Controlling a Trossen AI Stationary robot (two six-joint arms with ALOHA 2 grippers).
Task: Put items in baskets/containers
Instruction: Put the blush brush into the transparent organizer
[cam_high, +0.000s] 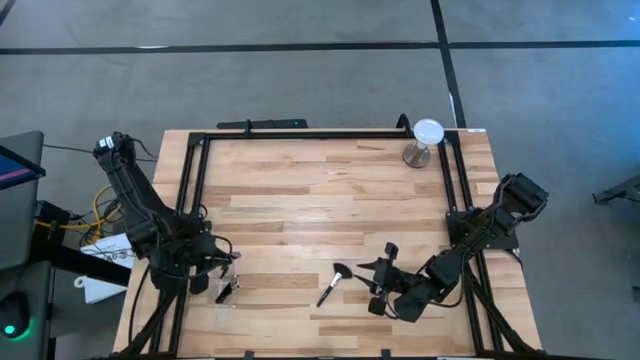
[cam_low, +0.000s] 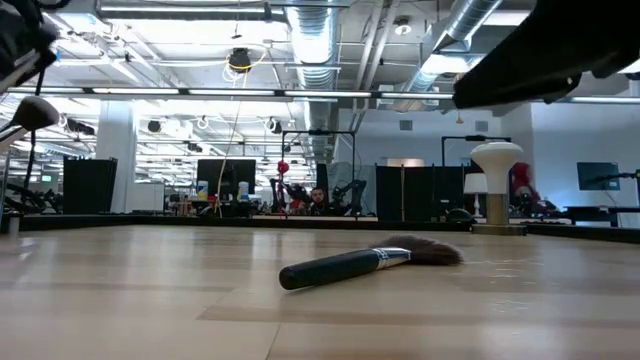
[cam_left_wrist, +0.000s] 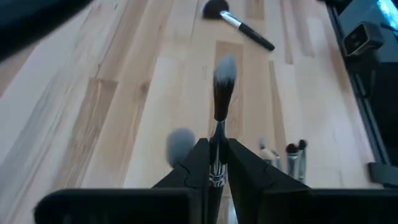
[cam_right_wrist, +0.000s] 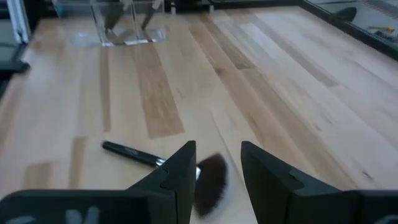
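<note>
Tabletop of pale wood planks carries everything, framed by dark rails. Near its front-left corner the left gripper is clamped on the silver ferrule of a slim grey-tipped makeup brush, bristles pointing away from the fingers. Just beside it stands the small clear plastic tray, with a few brush heads showing there. Toward the front-right, the right gripper hangs with fingers parted just to the right of a dark-handled fan-headed brush lying flat on the wood, not touching it.
</note>
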